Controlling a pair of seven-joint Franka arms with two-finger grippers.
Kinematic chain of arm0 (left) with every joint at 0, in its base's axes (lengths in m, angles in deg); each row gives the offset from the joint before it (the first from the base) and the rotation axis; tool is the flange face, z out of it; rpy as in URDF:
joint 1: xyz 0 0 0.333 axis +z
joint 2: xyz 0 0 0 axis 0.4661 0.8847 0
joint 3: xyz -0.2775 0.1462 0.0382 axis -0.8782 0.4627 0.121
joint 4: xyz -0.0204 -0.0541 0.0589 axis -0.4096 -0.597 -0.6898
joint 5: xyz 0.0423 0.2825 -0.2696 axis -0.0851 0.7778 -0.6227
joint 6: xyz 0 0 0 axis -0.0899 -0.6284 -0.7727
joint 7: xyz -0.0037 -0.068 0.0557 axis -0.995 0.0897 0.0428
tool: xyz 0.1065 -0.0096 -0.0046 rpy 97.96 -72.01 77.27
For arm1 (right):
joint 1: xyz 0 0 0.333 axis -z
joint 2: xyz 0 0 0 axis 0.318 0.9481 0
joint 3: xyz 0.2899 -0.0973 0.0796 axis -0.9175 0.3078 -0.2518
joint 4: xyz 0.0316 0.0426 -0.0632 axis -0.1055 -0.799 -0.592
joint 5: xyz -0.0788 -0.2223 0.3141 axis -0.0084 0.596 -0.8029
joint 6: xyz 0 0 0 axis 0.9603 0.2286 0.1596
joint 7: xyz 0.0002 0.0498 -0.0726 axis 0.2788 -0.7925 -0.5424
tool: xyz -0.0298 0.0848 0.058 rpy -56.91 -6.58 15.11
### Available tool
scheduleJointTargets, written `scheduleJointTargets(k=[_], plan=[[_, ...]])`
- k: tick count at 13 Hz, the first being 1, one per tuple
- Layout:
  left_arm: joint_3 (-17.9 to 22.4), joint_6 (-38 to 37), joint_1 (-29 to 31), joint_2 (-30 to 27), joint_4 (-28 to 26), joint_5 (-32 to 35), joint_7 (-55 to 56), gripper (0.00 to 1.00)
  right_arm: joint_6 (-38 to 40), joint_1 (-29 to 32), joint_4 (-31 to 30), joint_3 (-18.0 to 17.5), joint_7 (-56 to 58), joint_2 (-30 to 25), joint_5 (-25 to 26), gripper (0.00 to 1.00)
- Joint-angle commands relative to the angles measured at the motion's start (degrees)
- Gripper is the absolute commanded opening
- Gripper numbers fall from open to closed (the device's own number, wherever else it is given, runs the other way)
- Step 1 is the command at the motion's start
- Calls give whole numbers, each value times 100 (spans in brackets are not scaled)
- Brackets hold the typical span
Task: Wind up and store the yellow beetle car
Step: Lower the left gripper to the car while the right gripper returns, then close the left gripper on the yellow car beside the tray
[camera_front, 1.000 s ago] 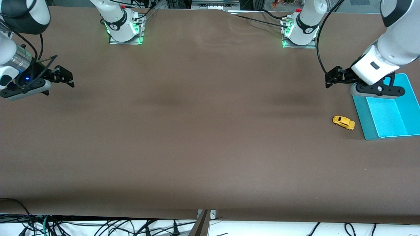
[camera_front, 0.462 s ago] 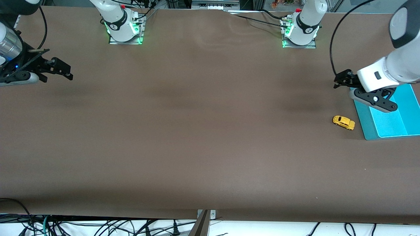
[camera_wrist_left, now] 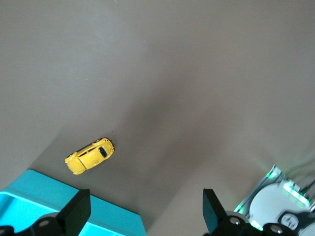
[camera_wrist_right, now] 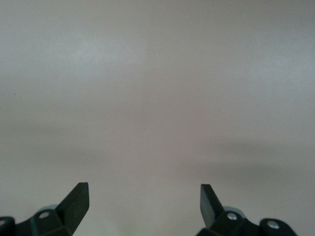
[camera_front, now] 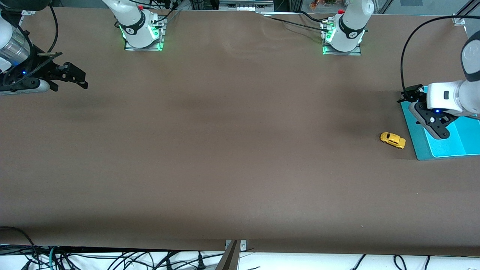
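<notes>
Over at the left arm's end of the worktop, your yellow beetle car sits just beside the teal bin, light, hard and slick-looking, so I'd pinch its flat sides with the wide-open, empty left hand hovering over the bin's edge, while the right hand waits spread wide too.

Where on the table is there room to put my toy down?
Nearly everywhere: the brown table is bare from the right gripper to the yellow beetle car. The only crowded spot is the left arm's end, where the car sits beside the blue tray under the left gripper.
</notes>
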State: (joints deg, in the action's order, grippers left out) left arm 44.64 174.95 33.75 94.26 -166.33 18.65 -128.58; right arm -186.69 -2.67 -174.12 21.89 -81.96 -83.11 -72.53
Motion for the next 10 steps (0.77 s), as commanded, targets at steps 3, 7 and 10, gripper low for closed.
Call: scheduleJointTargets(k=[3, 7, 10], plan=[[-62, 297, 150, 591, -8, 598, -2110, 100, 173, -40, 216, 35, -1, 74, 99, 100], [-79, 1445, 501, 830, -675, 616, -3382, 100, 559, -49, 523, 27, -9, 110, 319, 100], [-71, 2858, 554, 795, -1377, 616, -4340, 100, 674, -49, 568, 27, -53, 118, 442, 100]])
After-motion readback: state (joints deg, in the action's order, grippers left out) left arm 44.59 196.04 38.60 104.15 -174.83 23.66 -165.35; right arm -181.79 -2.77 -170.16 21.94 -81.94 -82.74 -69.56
